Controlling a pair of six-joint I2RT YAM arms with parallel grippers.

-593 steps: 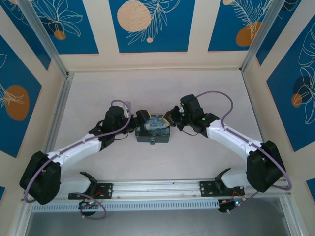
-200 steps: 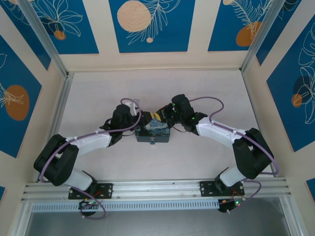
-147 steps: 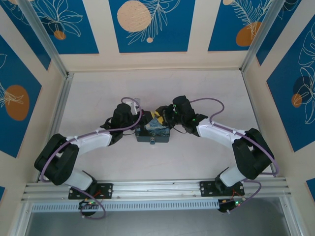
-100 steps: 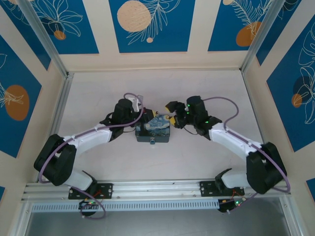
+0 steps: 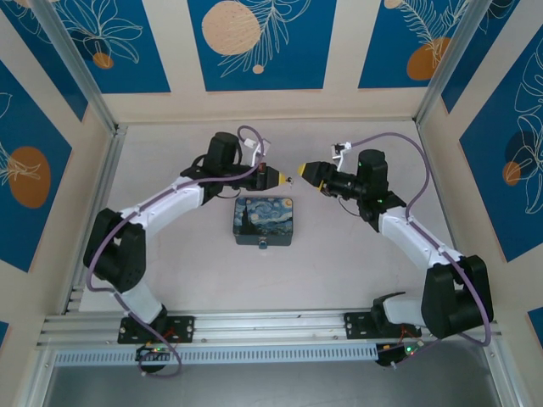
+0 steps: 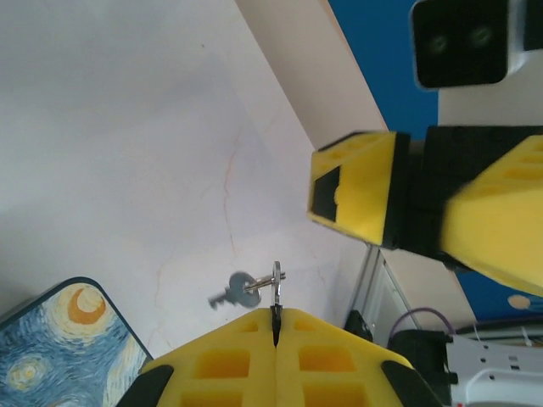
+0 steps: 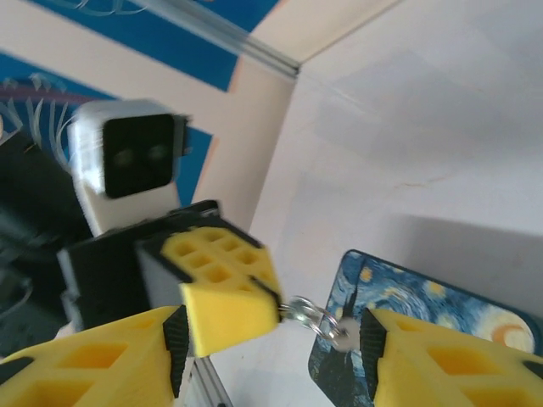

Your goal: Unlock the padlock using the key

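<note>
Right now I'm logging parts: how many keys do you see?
1: the key hangs from a ring pinched in the left tool. Others may be hidden.

There are two grippers (a left gripper [image 5: 282,179] and a right gripper [image 5: 302,169]), one painted tin [image 5: 264,219], one key [image 6: 231,292], one ring [image 6: 277,278], and one tiny padlock [image 5: 264,244] at the tin's six o'clock.

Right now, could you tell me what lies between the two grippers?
The key on its ring, held by the shut left gripper, short of the open right gripper; the left wrist view shows it.
</note>
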